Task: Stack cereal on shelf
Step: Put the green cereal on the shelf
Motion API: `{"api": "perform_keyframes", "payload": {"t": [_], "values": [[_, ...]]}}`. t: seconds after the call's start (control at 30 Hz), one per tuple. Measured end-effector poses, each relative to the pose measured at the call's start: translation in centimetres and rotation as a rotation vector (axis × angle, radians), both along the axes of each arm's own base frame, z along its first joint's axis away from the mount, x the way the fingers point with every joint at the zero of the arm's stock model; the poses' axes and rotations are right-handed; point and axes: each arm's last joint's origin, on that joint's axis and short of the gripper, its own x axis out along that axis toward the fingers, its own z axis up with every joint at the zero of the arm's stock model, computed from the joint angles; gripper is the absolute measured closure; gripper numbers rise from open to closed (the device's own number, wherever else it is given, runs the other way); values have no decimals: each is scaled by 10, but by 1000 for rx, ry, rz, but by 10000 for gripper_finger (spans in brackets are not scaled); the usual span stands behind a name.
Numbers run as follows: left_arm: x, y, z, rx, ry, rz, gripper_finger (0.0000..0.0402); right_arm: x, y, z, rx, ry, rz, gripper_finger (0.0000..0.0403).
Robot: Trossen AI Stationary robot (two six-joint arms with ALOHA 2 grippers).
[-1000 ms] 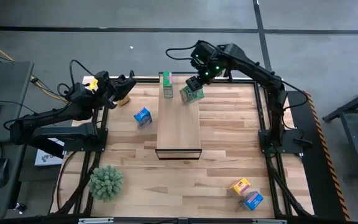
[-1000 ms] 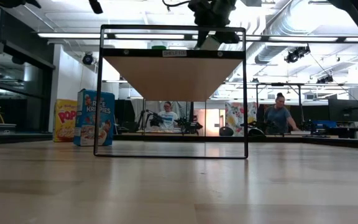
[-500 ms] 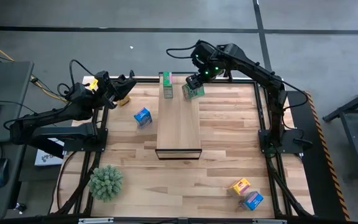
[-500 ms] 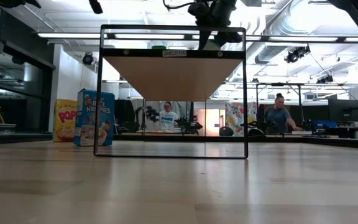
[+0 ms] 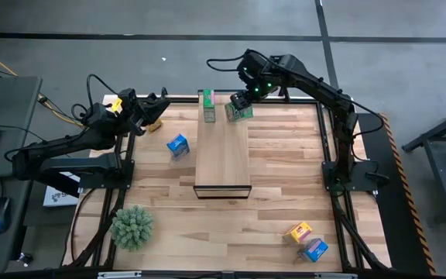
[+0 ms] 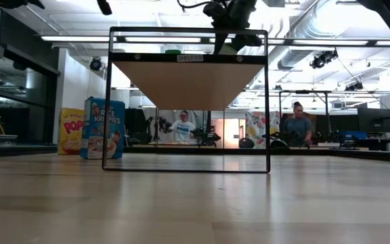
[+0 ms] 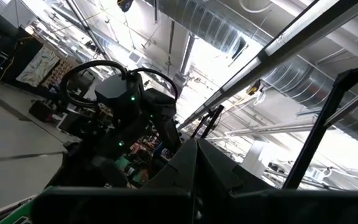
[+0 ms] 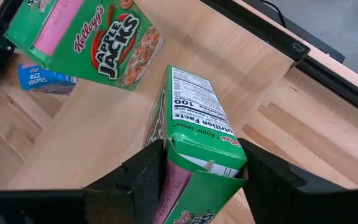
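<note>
My right gripper [image 5: 241,102] is shut on a green cereal box [image 8: 194,140] over the far right corner of the pale plank shelf [image 5: 223,151]. A second green box [image 5: 207,106] rests on the shelf's far left corner and also shows in the right wrist view [image 8: 89,34]. My left gripper [image 5: 158,107] waits, shut, at the table's far left, over a yellow-orange box [image 5: 156,124] on the table. A blue box [image 5: 178,145] stands on the table left of the shelf. Another yellow-orange box [image 5: 299,231] and another blue box [image 5: 313,249] lie at the near right. My right gripper pinches the green box between its two fingers [image 8: 143,177], one on each broad face, at the box's flap end [image 8: 205,163]. The fingers come from above, slanting down. The box points away from the gripper toward the shelf; whether its lower end touches the plank, I cannot tell.
A spiky green plant ball [image 5: 132,226] sits at the table's near left. The shelf stands raised on a dark frame [image 6: 185,100]. People sit at desks in the room beyond the table [image 6: 296,129].
My right gripper has gone a little toward the table's far edge with the green box, staying over the shelf's far right corner. The box has turned slightly and now lies squarer with the plank.
</note>
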Motion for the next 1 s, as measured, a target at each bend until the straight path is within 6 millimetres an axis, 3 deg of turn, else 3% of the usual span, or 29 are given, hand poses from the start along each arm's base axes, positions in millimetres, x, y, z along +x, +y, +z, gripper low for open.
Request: {"api": "perform_keyframes", "payload": {"t": [1.0], "values": [[0, 0, 0, 6, 2, -14, 396, 11, -5, -7, -6, -30, 0, 217]]}}
